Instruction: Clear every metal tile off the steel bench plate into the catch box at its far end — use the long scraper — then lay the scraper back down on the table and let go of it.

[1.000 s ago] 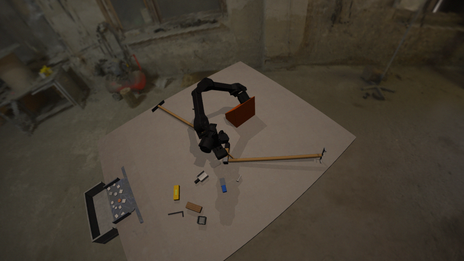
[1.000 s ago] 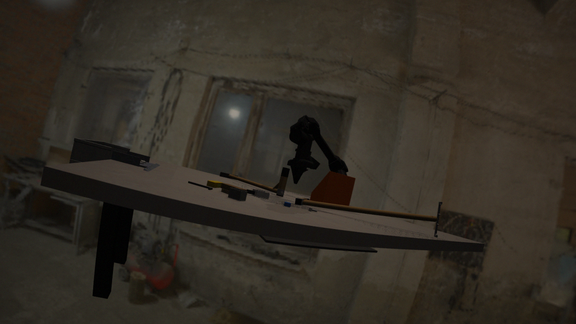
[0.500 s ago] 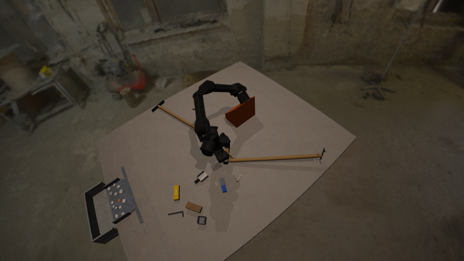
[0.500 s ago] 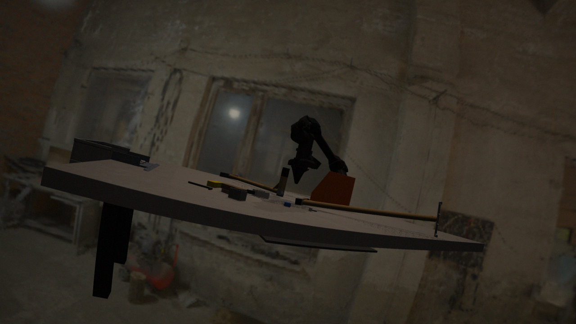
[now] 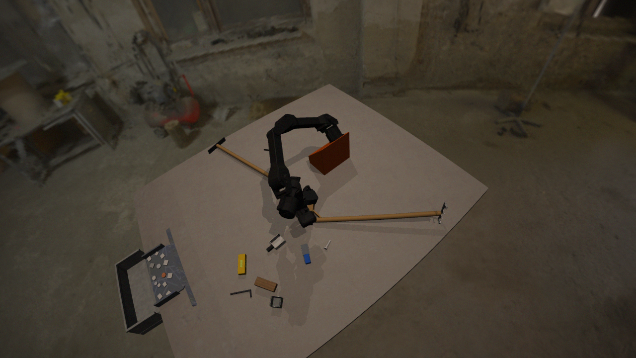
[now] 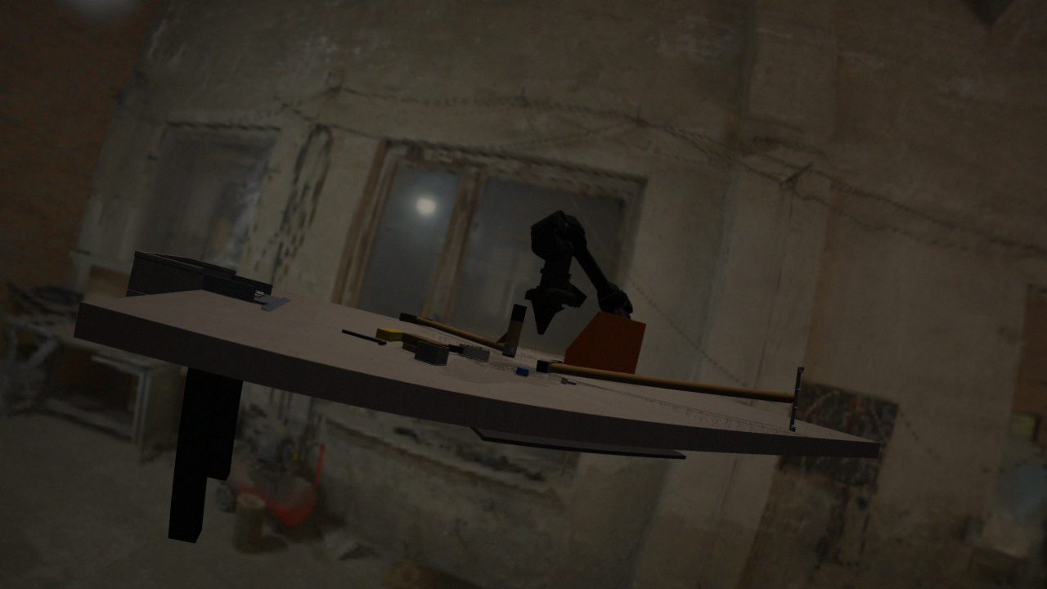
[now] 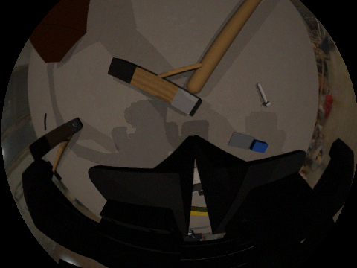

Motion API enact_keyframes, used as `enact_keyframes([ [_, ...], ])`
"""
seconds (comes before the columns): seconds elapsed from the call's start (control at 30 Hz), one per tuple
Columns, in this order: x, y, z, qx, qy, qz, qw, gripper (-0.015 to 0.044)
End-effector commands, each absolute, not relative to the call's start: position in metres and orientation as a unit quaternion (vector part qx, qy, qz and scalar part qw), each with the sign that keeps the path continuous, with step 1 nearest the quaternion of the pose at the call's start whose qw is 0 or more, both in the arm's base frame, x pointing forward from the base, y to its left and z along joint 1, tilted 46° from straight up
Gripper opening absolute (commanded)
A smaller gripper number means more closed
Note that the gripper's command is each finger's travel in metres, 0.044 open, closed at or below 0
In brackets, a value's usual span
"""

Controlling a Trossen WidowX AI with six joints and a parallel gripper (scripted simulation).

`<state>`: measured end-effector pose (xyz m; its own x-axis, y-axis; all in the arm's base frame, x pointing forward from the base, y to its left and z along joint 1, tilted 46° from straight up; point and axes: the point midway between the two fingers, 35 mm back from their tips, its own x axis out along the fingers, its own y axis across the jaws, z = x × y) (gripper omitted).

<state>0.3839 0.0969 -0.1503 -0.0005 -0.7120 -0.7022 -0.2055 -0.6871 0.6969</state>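
"So, what have you got the hand (image 5: pixel 306 207) (image 6: pixel 541 329) (image 7: pixel 193 140) doing?"

"I've got it above the worktop (image 5: pixel 377 178) (image 6: pixel 293 343) (image 7: pixel 149 22), fingertips together, nothing between them."

"And the long scraper (image 5: pixel 242 159) (image 6: pixel 468 332) (image 7: pixel 60 155)?"

"From my top view it's lying on the worktop, flat dark blade out near the edge, part of it hidden under the arm. The rake (image 5: pixel 377 217) (image 6: pixel 673 381) (image 7: pixel 223 45) is on the other side, its toothed head by the opposite edge."

"Where are the tiles?"

"I see the metal tiles (image 5: pixel 165 262) scattered on the steel bench plate (image 5: pixel 178 271) (image 6: pixel 274 302), pale squares and rounds, with one orange disc (image 5: pixel 163 274) among them. The catch box (image 5: pixel 122 289) (image 6: pixel 164 276) adjoins the plate, beyond the worktop's edge."

"Anything else near you?"

"My wrist camera shows a blue-handled tool (image 5: pixel 306 255) (image 6: pixel 522 371) (image 7: pixel 259 146) and, just by it, a pale bolt (image 5: pixel 327 244) (image 6: pixel 568 380) (image 7: pixel 262 94)."
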Motion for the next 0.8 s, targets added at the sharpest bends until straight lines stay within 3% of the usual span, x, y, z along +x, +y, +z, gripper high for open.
enact_keyframes([
  [0.0, 0.383, 0.099, -0.157, 0.674, -0.341, -0.623, 0.203, 0.0000],
  [0.77, 0.387, 0.120, -0.178, 0.674, -0.341, -0.623, 0.203, 0.0000],
])
